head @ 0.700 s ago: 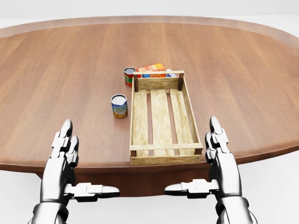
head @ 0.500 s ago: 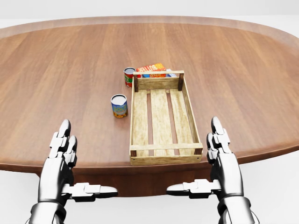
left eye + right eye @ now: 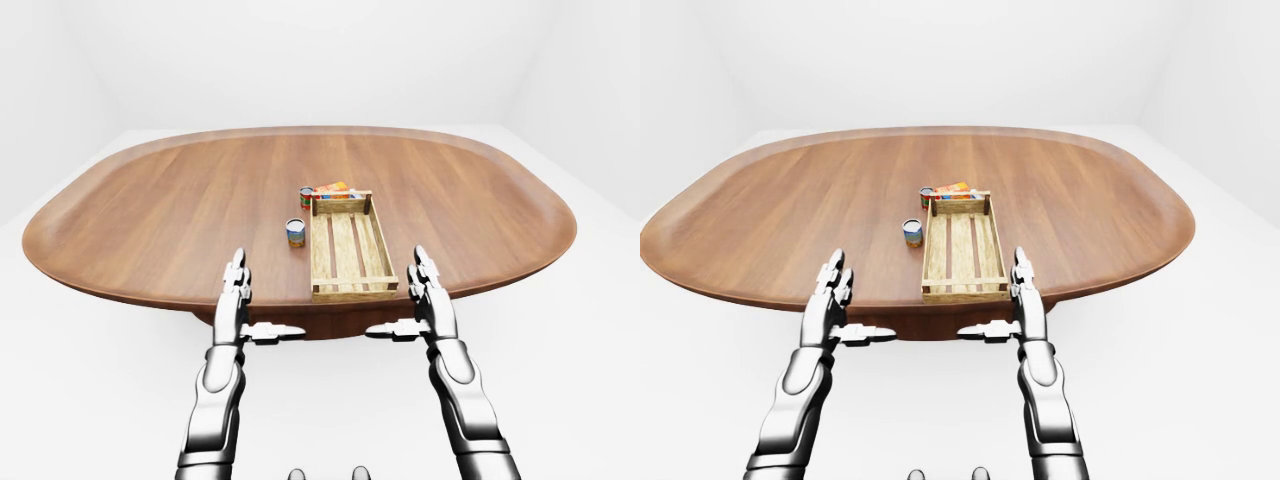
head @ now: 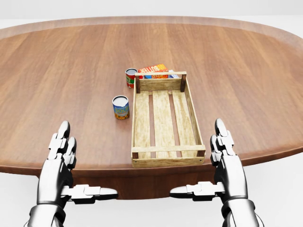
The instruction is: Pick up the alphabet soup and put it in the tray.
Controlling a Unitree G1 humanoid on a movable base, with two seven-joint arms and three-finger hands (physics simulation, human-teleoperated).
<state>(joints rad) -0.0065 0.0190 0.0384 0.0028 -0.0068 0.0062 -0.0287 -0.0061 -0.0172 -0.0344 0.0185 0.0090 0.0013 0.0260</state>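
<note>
On the oval brown wooden surface (image 4: 66,71), near the middle of the head view, two small cylindrical cans stand upright at roughly 9 and 11 o'clock of the slatted pale-wood tray (image 4: 163,118). The red-labelled can (image 4: 131,78) stands just beside the tray's far left corner; the blue-and-yellow-labelled can (image 4: 120,107) stands a little apart from the left wall. Labels are too small to read; the blue-and-yellow can is judged to be the alphabet soup.

Handling, as a judgement: a rigid metal can, moderately heavy, smooth-walled and liable to slip. Grasp around the mid-height of the side wall, fingers opposed.

Count: two cans, one tray, holding nothing, and one orange carton (image 4: 154,69) lying at the tray's 12 o'clock.

Left robot hand (image 4: 59,161) and right robot hand (image 4: 227,161) hover at the near edge, fingers spread, holding nothing, both well apart from the cans.
</note>
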